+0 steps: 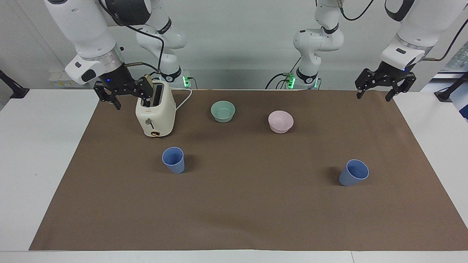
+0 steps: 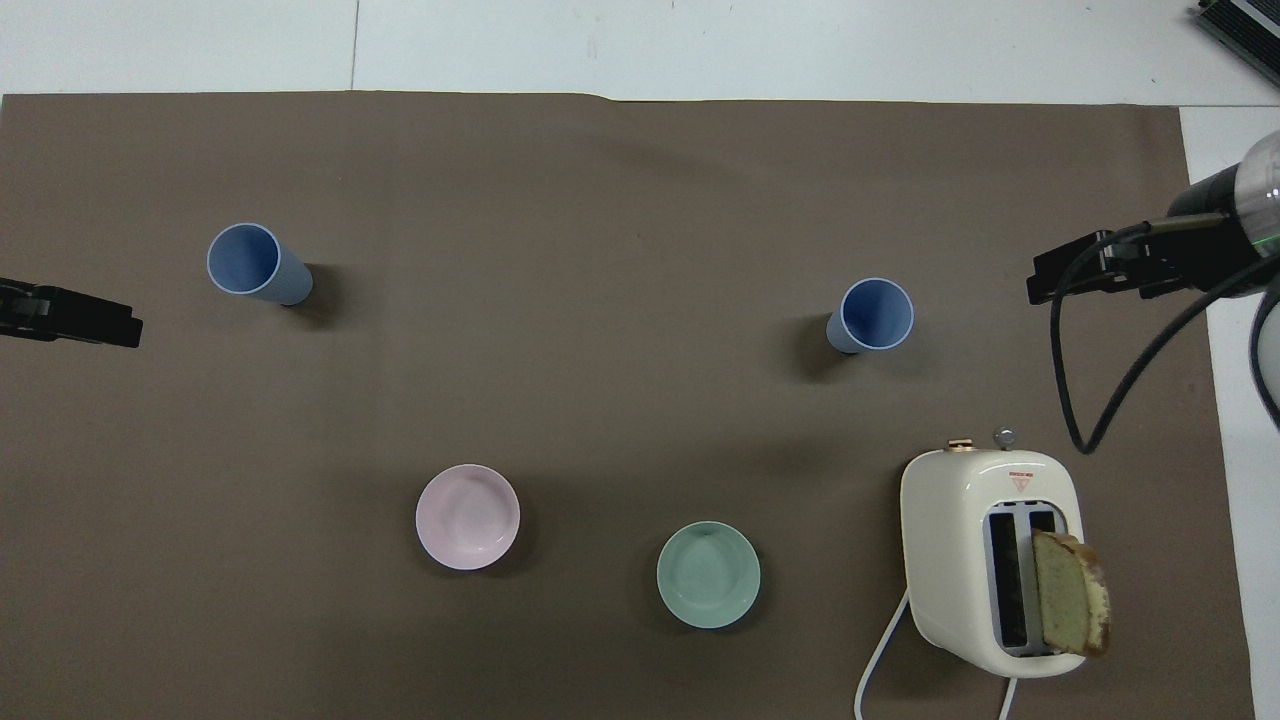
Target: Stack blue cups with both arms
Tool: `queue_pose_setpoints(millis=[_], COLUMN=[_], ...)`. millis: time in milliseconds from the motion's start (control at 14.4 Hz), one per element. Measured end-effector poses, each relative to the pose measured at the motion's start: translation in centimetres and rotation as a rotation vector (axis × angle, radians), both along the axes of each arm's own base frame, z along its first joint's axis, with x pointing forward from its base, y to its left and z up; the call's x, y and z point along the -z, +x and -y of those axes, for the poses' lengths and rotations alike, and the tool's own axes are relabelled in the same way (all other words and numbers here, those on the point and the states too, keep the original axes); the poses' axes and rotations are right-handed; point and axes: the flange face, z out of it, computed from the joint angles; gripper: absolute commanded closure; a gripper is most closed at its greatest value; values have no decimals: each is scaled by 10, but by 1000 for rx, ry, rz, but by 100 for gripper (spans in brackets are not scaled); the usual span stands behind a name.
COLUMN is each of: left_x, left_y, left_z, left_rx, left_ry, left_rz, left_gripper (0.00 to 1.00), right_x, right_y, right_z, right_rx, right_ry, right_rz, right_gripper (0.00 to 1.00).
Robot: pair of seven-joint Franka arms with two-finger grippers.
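Matt plastic blue cups (image 1: 173, 159) on a matt brown paper sheet (image 1: 248, 212).

blue cups (image 1: 173, 160) 2 | bowls (image 1: 223, 111) 2 | toaster (image 1: 155, 114) 1 | bread slice (image 2: 1070, 606) 1
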Motion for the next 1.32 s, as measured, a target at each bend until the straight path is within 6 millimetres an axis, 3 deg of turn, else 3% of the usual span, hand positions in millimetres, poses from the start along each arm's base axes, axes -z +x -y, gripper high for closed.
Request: queue_pose_setpoints(millis=[348, 1321], left_x=[0, 0], left_y=[0, 0], left_z=[0, -9], left_rx=[0, -16], left_ry=[0, 0], left_rz=[-1, 0], left_gripper=[0, 0], right_x=[1, 1], right_y=[0, -1], right_z=[16, 15], right_rx=[26, 24], right_ry=[-1, 0], right_rz=[-8, -12], right_gripper=[0, 0])
